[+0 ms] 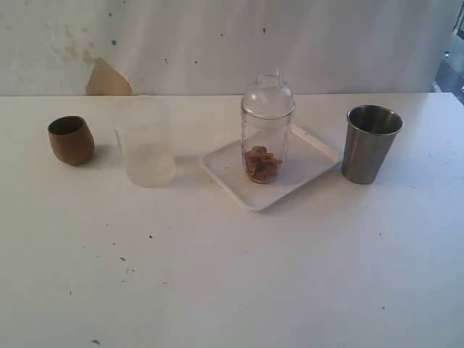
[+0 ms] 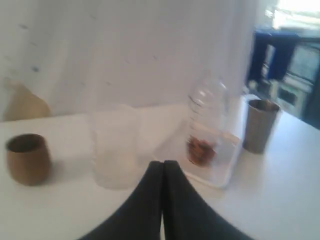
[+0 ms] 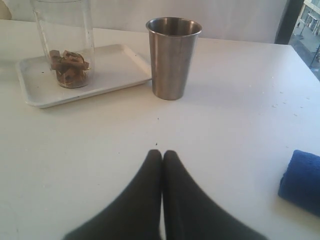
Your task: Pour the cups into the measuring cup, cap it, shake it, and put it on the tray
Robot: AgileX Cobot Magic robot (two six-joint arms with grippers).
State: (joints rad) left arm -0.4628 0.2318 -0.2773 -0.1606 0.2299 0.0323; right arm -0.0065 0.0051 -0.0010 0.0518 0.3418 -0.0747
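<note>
The clear measuring cup (image 1: 267, 145) stands upright on the white tray (image 1: 308, 148), capped with a clear dome lid (image 1: 268, 94) and holding brown bits at its base. The brown wooden cup (image 1: 71, 140) sits far left. The steel tumbler (image 1: 369, 143) stands right of the tray. Neither arm shows in the exterior view. My left gripper (image 2: 163, 164) is shut and empty, back from the measuring cup (image 2: 205, 127) and wooden cup (image 2: 27, 158). My right gripper (image 3: 162, 153) is shut and empty, short of the tumbler (image 3: 172, 57), the tray (image 3: 117, 67) and the measuring cup (image 3: 65, 42).
A frosted translucent cup (image 1: 147, 148) stands between the wooden cup and the tray. A blue cloth (image 3: 301, 181) lies on the white table (image 1: 239, 275) beside my right gripper. A white wall with a tan patch (image 1: 107, 78) backs the table.
</note>
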